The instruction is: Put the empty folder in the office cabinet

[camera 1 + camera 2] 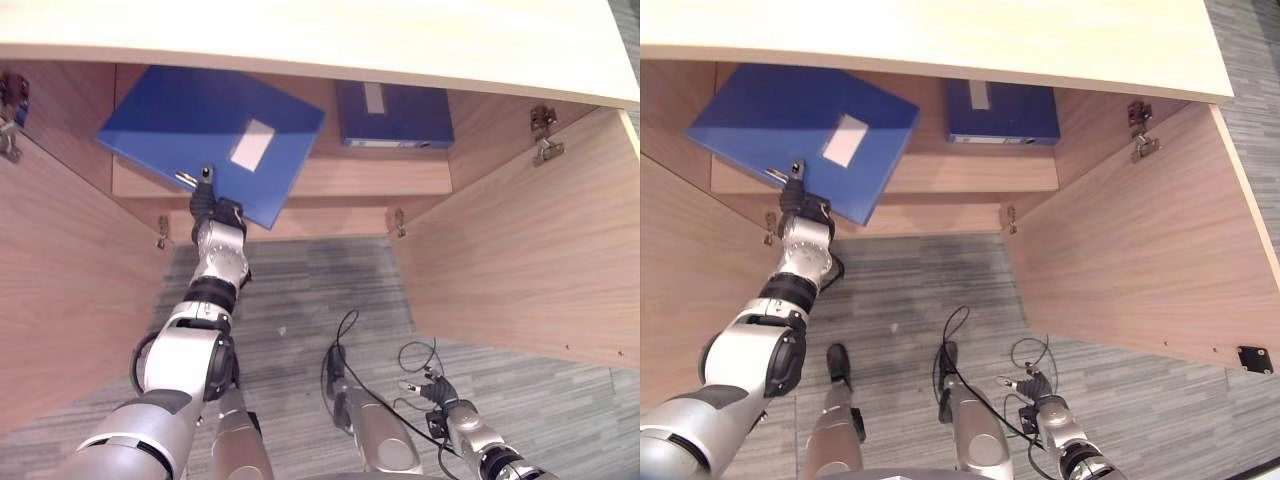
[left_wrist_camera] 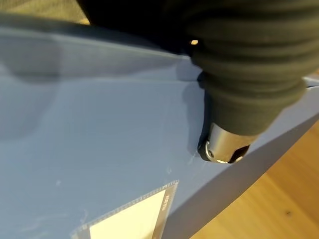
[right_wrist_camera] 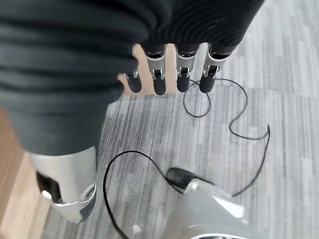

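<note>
Left eye view looks down into an open wooden cabinet with both doors swung wide and a pale top board across the upper edge. A blue folder lies tilted over the left part of the cabinet's shelf, its near corner jutting out past the shelf's front edge; a clear label pocket with a white card sits on its cover. The left hand is at that near corner, thumb on top of the cover (the left wrist view shows the thumb pressed on the blue surface close to the edge), while its other fingers are hidden under the folder, so whether they are curled round it cannot be told. Further back on the right of the shelf lies a second blue folder with a pale spine label. The right hand hangs low over the grey carpet, well apart from the cabinet, its fingers straight and relaxed, holding nothing.
</note>
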### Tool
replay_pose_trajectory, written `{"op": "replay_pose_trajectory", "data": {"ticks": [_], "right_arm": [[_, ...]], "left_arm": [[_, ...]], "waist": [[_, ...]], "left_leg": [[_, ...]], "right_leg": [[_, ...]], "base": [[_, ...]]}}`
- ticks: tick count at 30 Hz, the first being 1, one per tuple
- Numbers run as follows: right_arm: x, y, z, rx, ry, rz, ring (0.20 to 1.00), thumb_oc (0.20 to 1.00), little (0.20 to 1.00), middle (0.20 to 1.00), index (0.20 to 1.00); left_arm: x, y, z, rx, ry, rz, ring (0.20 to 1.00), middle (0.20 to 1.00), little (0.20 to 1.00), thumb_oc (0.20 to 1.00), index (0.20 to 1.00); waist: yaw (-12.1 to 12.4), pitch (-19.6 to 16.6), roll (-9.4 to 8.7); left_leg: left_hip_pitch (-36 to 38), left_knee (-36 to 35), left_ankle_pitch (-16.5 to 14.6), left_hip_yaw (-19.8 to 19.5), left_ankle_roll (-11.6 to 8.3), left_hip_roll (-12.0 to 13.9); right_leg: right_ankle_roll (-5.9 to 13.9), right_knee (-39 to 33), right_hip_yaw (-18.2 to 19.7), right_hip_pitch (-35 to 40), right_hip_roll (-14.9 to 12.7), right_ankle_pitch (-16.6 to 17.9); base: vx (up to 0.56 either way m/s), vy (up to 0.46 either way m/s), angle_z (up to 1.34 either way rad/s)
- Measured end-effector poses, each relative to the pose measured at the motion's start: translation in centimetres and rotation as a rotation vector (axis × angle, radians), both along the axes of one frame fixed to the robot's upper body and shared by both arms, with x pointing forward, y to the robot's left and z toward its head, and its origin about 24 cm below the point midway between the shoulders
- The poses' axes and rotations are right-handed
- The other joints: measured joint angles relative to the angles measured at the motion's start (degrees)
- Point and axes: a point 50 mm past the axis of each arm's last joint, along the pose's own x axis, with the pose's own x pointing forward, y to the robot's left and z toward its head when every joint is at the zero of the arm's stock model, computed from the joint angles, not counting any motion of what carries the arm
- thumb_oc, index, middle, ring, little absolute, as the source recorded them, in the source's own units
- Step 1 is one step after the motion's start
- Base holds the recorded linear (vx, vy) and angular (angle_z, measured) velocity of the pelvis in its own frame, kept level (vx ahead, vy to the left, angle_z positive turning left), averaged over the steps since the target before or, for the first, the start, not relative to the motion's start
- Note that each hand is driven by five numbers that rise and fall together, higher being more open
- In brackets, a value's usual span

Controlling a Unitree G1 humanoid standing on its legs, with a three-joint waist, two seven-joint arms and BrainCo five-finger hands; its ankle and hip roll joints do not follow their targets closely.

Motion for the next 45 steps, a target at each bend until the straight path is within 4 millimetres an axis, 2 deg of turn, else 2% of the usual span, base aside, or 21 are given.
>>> {"op": "replay_pose_trajectory", "data": {"ticks": [4,8,13,15,18,20,22,23,24,26,28,30,31,32,33,34,37,38,40,42,45], "right_arm": [[0.2,0.0,0.2,0.020,-0.025,-0.031,1.000,1.000,1.000,1.000,1.000],[0.3,-0.2,0.3,0.015,-0.045,-0.054,1.000,1.000,1.000,1.000,1.000],[0.8,-0.1,0.7,0.033,-0.081,-0.080,1.000,1.000,1.000,1.000,1.000],[0.8,-0.1,0.8,0.031,-0.083,-0.088,1.000,1.000,1.000,1.000,1.000],[0.7,-0.2,0.8,0.030,-0.085,-0.096,1.000,1.000,1.000,1.000,1.000],[0.0,-0.5,0.6,0.029,-0.086,-0.122,1.000,1.000,1.000,1.000,1.000],[0.1,-0.7,0.6,0.011,-0.080,-0.126,1.000,1.000,1.000,1.000,1.000],[0.1,-0.6,0.7,0.010,-0.082,-0.123,1.000,1.000,1.000,1.000,1.000],[1.2,-0.6,1.3,0.009,-0.117,-0.115,1.000,1.000,1.000,1.000,1.000],[3.2,-0.5,2.4,-0.001,-0.172,-0.119,1.000,1.000,1.000,1.000,1.000],[4.4,-0.8,3.3,-0.011,-0.209,-0.131,1.000,1.000,1.000,1.000,1.000],[4.9,-1.4,3.9,-0.024,-0.241,-0.132,1.000,1.000,1.000,1.000,1.000],[5.0,-1.2,3.9,-0.024,-0.242,-0.132,1.000,1.000,1.000,1.000,1.000],[4.8,-1.2,3.7,-0.023,-0.230,-0.131,1.000,1.000,1.000,1.000,1.000],[4.7,-0.9,3.5,-0.022,-0.218,-0.124,1.000,1.000,1.000,1.000,1.000],[4.8,0.4,3.4,0.005,-0.220,-0.099,1.000,1.000,1.000,1.000,1.000],[4.7,2.4,3.1,0.045,-0.210,-0.050,1.000,1.000,1.000,1.000,1.000],[4.7,2.9,3.0,0.057,-0.208,-0.039,1.000,1.000,1.000,1.000,1.000],[4.7,3.3,3.0,0.070,-0.206,-0.033,1.000,1.000,1.000,1.000,1.000],[4.6,2.8,2.9,0.065,-0.203,-0.045,1.000,1.000,1.000,1.000,1.000],[4.9,2.8,3.1,0.060,-0.206,-0.041,1.000,1.000,1.000,1.000,1.000]], "left_arm": [[0.4,0.8,2.2,0.008,-0.039,0.027,0.200,0.200,0.200,0.200,0.200],[0.4,1.8,2.6,-0.012,-0.036,0.055,0.200,0.200,0.200,0.200,0.200],[0.8,1.2,4.5,-0.016,-0.079,0.046,0.200,0.200,0.200,0.200,0.200],[0.9,0.8,4.9,-0.001,-0.085,0.035,0.200,0.200,0.200,0.200,0.200],[0.9,0.5,4.3,-0.019,-0.065,0.028,0.200,0.200,0.200,0.200,0.200],[0.6,0.3,2.2,-0.045,-0.023,0.027,0.200,0.200,0.200,0.200,0.200],[0.8,-1.5,1.9,-0.088,-0.021,-0.005,0.200,0.200,0.200,0.200,0.200],[0.8,-2.2,1.6,-0.105,-0.020,-0.015,0.200,0.200,0.200,0.200,0.200],[0.8,-2.6,1.6,-0.123,-0.027,-0.014,0.200,0.200,0.200,0.200,0.200],[1.0,-3.2,2.5,-0.084,-0.062,-0.044,0.200,0.200,0.200,0.200,0.200],[1.0,-3.1,2.4,-0.075,-0.067,-0.048,0.200,0.200,0.200,0.200,0.200],[0.7,-3.3,0.7,-0.088,-0.012,-0.051,0.200,0.200,0.200,0.200,0.200],[0.8,-4.0,0.6,-0.082,-0.010,-0.077,0.200,0.200,0.200,0.200,0.200],[0.8,-5.1,0.6,-0.085,-0.020,-0.110,0.200,0.200,0.200,0.200,0.200],[0.8,-5.9,0.5,-0.079,-0.022,-0.136,0.200,0.200,0.200,0.200,0.200],[0.9,-6.9,0.8,-0.066,-0.037,-0.181,0.200,0.200,0.200,0.200,0.200],[1.0,-8.0,1.7,-0.029,-0.064,-0.231,0.200,0.200,0.200,0.200,0.200],[1.0,-8.0,1.8,-0.025,-0.069,-0.233,0.200,0.200,0.200,0.200,0.200],[1.0,-8.0,1.9,-0.028,-0.070,-0.230,0.200,0.200,0.200,0.200,0.200],[0.9,-8.0,1.9,-0.031,-0.080,-0.226,0.200,0.200,0.200,0.200,0.200],[0.8,-7.6,1.9,-0.034,-0.083,-0.217,0.200,0.200,0.200,0.200,0.200]], "waist": [[-0.9,0.2,-0.57],[-1.2,0.3,-0.82],[-1.5,0.5,-1.33],[-1.8,0.5,-1.34],[-2.0,0.6,-1.16],[-1.8,1.0,-0.56],[-0.8,4.2,-0.09],[0.0,4.3,-0.15],[0.4,4.6,0.39],[1.4,6.7,0.02],[2.2,8.9,-0.04],[3.4,9.9,1.18],[2.7,10.0,0.31],[2.2,10.0,0.16],[1.7,10.0,0.17],[1.0,10.0,-0.61],[0.9,9.1,-1.19],[0.9,7.7,-1.70],[0.9,5.6,-3.26],[0.5,3.9,-3.15],[0.0,2.9,-2.83]], "left_leg": [[-6.7,5.1,-1.0,-3.3,-0.03,0.1],[-11.1,7.7,-1.1,-5.3,-0.01,0.1],[-16.6,10.2,-1.1,-6.9,-0.14,0.6],[-18.4,9.7,-0.4,-7.5,-1.05,0.7],[-17.8,8.6,0.2,-7.1,-1.62,0.5],[-15.8,8.4,0.2,-6.4,-1.64,0.4],[-19.1,18.2,1.0,-5.3,-1.57,-0.6],[-19.4,19.5,1.2,-4.0,-1.36,-0.6],[-20.1,19.6,-0.8,-1.9,-1.26,0.3],[-20.2,11.3,-1.1,1.8,-2.10,2.9],[-18.9,4.2,-1.2,2.5,-1.98,4.3],[-15.3,1.1,-1.9,1.6,-0.38,4.2],[-15.3,1.5,2.1,1.0,0.30,2.2],[-15.2,1.6,3.8,1.7,1.77,0.8],[-14.6,1.9,8.0,3.0,2.92,0.4],[-14.1,2.0,7.9,4.1,4.51,-0.9],[-11.5,1.6,6.0,4.7,6.07,-1.8],[-11.5,1.8,4.9,5.2,6.30,-1.9],[-11.6,2.7,3.3,5.8,5.67,-2.6],[-11.6,2.9,2.9,6.0,5.72,-2.8],[-12.2,4.3,0.9,6.2,5.96,-2.6]], "right_leg": [[-0.50,7.6,-0.2,-5.7,-0.3,-4.3],[-1.33,12.9,-0.7,-10.3,-0.6,-6.5],[-1.96,15.6,-1.5,-15.1,-0.3,-7.1],[-2.24,16.1,-1.9,-17.0,-0.3,-7.0],[-2.29,15.7,-1.7,-16.8,-0.5,-7.0],[-2.69,15.7,-1.2,-14.9,-0.5,-7.2],[-3.98,19.6,-1.1,-13.4,-2.8,-8.1],[-4.28,19.5,-1.3,-12.5,-3.3,-9.9],[-5.58,19.8,-1.6,-11.9,-3.4,-12.3],[-5.78,19.0,-1.4,-10.7,-3.8,-12.5],[-4.66,18.4,-0.4,-9.5,-3.8,-12.5],[-1.46,18.3,2.1,-8.3,-3.4,-12.9],[1.30,17.1,3.9,-7.6,-4.4,-12.0],[2.76,14.4,5.0,-6.2,-5.5,-11.0],[4.18,11.5,5.3,-4.1,-6.2,-9.9],[5.57,7.2,4.9,-1.6,-7.5,-6.2],[6.73,-3.7,4.8,5.1,-7.5,1.6],[7.12,-5.9,4.7,6.0,-7.6,3.1],[7.71,-7.6,4.9,6.4,-8.4,3.6],[7.75,-5.5,5.0,5.4,-8.6,3.6],[7.99,3.8,7.4,0.1,-8.7,3.8]], "base": [[-0.02,-0.052,0.33],[-0.05,-0.036,0.21],[-0.02,-0.046,0.08],[0.00,-0.002,0.09],[0.05,-0.012,0.02],[-0.01,-0.005,0.10],[0.14,0.090,0.49],[0.29,0.145,0.55],[0.23,0.109,0.36],[0.29,0.280,0.24],[0.26,0.233,-0.25],[0.28,0.220,-0.73],[0.16,0.215,-0.37],[0.18,0.196,-0.04],[0.21,0.169,0.05],[0.23,0.106,0.07],[0.16,0.081,-0.02],[0.15,0.057,-0.17],[0.14,0.117,-0.13],[0.19,0.147,-0.04],[0.19,0.100,-0.11]]}}
